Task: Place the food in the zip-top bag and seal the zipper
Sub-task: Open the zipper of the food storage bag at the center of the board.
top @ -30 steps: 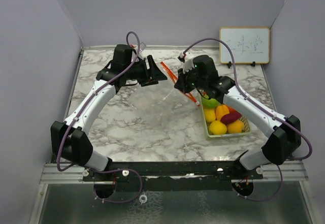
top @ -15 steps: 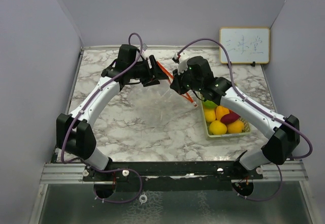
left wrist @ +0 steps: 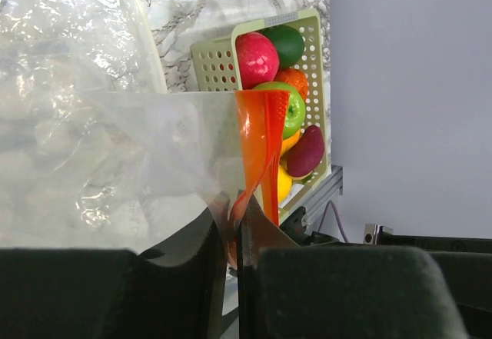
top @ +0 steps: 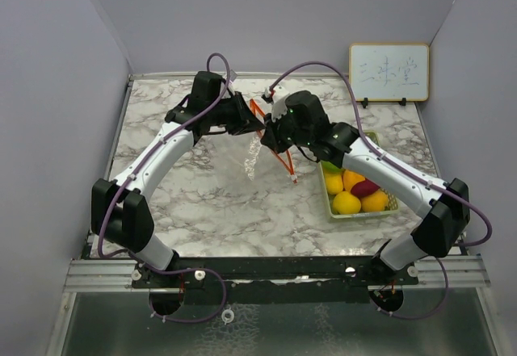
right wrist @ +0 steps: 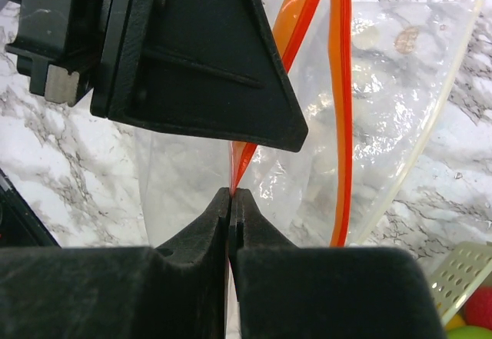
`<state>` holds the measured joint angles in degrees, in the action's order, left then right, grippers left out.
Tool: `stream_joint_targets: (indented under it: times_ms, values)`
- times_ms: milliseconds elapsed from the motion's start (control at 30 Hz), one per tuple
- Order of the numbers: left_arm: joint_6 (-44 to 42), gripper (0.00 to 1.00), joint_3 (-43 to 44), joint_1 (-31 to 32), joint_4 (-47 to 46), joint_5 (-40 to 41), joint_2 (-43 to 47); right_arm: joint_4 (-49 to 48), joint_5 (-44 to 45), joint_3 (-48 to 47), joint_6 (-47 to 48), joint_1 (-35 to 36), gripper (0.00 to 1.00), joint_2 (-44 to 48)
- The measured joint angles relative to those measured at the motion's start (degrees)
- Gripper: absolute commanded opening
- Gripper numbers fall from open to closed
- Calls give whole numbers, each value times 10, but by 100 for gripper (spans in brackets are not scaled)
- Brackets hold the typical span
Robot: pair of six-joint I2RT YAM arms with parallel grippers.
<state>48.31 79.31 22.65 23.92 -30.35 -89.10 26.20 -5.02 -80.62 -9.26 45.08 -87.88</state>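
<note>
Two tools share one zip-top bag (top: 260, 156), which hangs above the far middle of the desk (top: 194, 190).

Top view: the left tool (top: 249, 122) and right tool (top: 266, 132) meet almost tip to tip at the bag's orange zipper (top: 283, 162). The left tool, spread a second ago, has now closed. All the food (top: 347, 203) lies in the pale green basket (top: 365, 213) at the near right, and none is bagged.

Left wrist view: the left tool (left wrist: 231, 220) is pressed nearly together, pinching the orange zipper (left wrist: 261, 139) and clear film.

Right wrist view: the right tool (right wrist: 231, 197) is pressed together on an orange lip. The left tool's dark body is just above.

Judgement: both tools are at the same lip while the other hangs free, so the right tool will likely let go next to regrasp.
</note>
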Motion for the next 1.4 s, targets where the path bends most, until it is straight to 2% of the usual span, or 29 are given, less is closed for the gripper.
stream_joint_targets:
  times_ms: [67, 133, 233, 267, 333, 400, 567, 767, 1033, 1200, 1267, 1333, 1400]
  values:
    - [-2, 8, 0, 1, -1, 2, 0, 2, 3, 0, -2, 2, 2, 0]
    - [-3, 0, 0, 3, -2, 5, -1, 4, 6, 0, -2, 2, 2, 0]
    - [-7, 0, 0, 4, -5, 8, -2, 4, 8, -1, -4, 2, 3, 0]
    - [-9, 0, 0, 4, -8, 8, -2, 4, 9, -3, -6, 2, 9, 0]
    - [-16, 0, 0, 4, -12, 8, -3, 9, 9, -9, -7, 2, 32, 0]
    - [-26, 0, 1, 5, -11, 14, -6, 17, 14, -19, -12, 2, 43, 1]
    - [-51, 0, 19, 4, 7, 23, -20, 46, 59, -52, -8, 3, 52, 17]
    - [-71, 0, 31, 4, 15, 22, -20, 73, 124, -81, -3, 2, 53, 33]
    - [-80, 0, 45, 4, 10, -3, -16, 91, 133, -81, -6, 2, 52, 2]
    - [-80, 0, 45, 4, -5, -38, 3, 89, 137, -71, -6, 2, 45, -15]
    - [-80, 0, 45, 4, -16, -54, 15, 87, 147, -70, -6, 2, 37, -20]
    - [-81, 0, 45, 4, -20, -71, 27, 81, 162, -70, -6, 2, 18, -26]
    - [-87, 0, 45, 3, -17, -84, 37, 77, 180, -69, -9, 2, 12, -29]
